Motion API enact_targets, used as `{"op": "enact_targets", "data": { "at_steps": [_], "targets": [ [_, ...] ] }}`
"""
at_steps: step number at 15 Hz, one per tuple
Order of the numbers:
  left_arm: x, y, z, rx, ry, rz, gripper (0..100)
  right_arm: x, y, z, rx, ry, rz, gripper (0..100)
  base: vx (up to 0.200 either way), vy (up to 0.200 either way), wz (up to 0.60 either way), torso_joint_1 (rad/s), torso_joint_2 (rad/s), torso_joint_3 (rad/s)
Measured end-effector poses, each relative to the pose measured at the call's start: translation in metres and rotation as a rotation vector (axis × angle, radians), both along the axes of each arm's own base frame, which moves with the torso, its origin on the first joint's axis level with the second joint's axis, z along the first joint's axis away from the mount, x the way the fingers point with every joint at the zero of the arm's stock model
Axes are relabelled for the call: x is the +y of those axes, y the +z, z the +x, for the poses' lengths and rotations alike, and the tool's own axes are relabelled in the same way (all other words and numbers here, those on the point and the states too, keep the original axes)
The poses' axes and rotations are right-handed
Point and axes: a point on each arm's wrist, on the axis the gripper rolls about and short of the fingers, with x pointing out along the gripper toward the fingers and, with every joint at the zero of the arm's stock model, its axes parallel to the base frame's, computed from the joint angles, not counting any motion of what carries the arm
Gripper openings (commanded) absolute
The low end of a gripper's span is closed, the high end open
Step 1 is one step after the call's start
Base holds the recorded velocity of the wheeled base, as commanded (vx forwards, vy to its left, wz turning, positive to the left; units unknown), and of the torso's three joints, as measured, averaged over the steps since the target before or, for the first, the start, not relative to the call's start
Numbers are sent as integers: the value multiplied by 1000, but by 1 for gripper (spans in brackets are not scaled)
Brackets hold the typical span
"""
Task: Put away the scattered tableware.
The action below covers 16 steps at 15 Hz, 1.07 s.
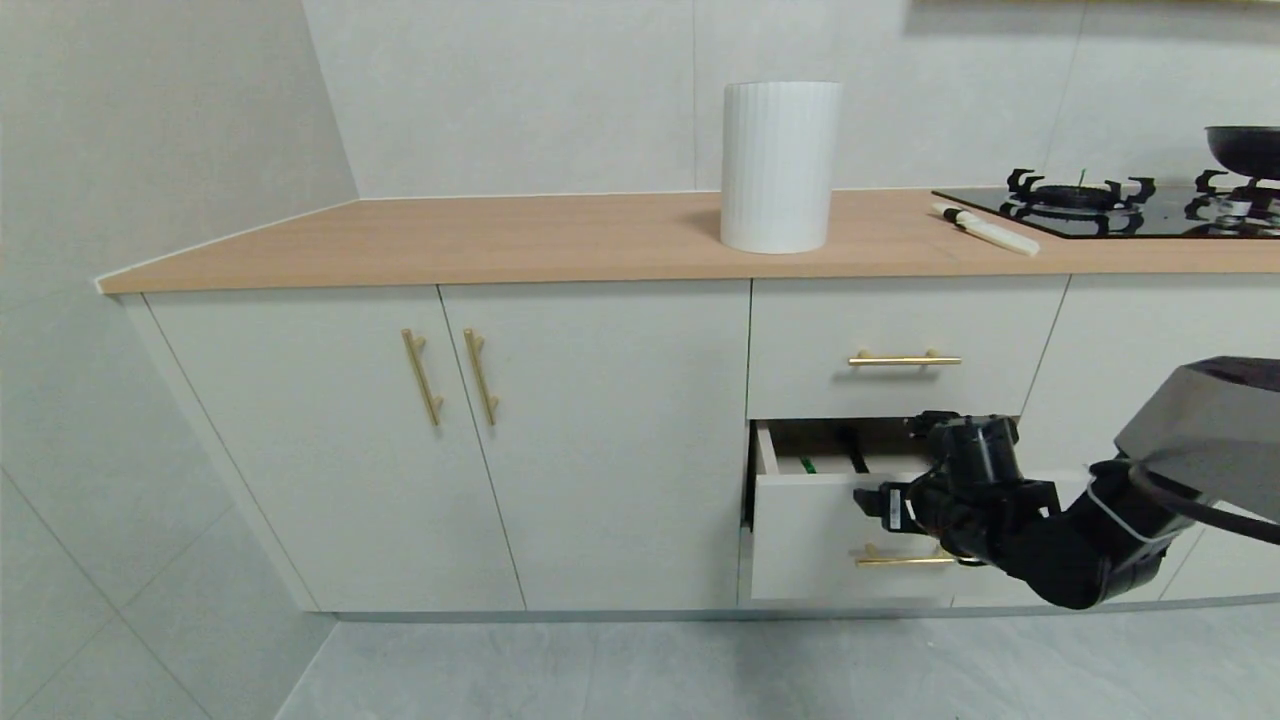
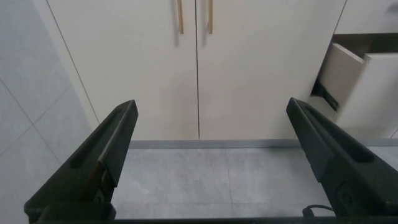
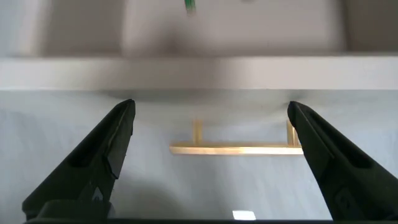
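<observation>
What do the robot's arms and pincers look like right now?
The right arm is black with rounded joints, a white band, a black cable and a grey angular shell above. A small white label sits near its wrist. The right pincer and left pincer each have two flat, black, tapering fingers.

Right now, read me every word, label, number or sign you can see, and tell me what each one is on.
No text can be read in these views.
White sticker on the right gripper: too small to read.
White canister, cabinet doors and open drawer: no print shows.
</observation>
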Motion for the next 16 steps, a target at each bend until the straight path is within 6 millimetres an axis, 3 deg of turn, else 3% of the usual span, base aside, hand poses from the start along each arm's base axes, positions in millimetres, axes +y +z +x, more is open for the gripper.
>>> {"op": "enact_targets", "data": {
  "at_steps": [7, 16],
  "targets": [
    [0, 0, 0, 0, 0, 0, 100, -3, -36, 32, -117, -89, 23, 100, 0, 0, 0, 0, 0, 0],
    [0, 0, 0, 1, 0, 0, 100, -20, -54, 78, -216, -279, 104, 100, 0, 0, 0, 0, 0, 0]
  ]
}}
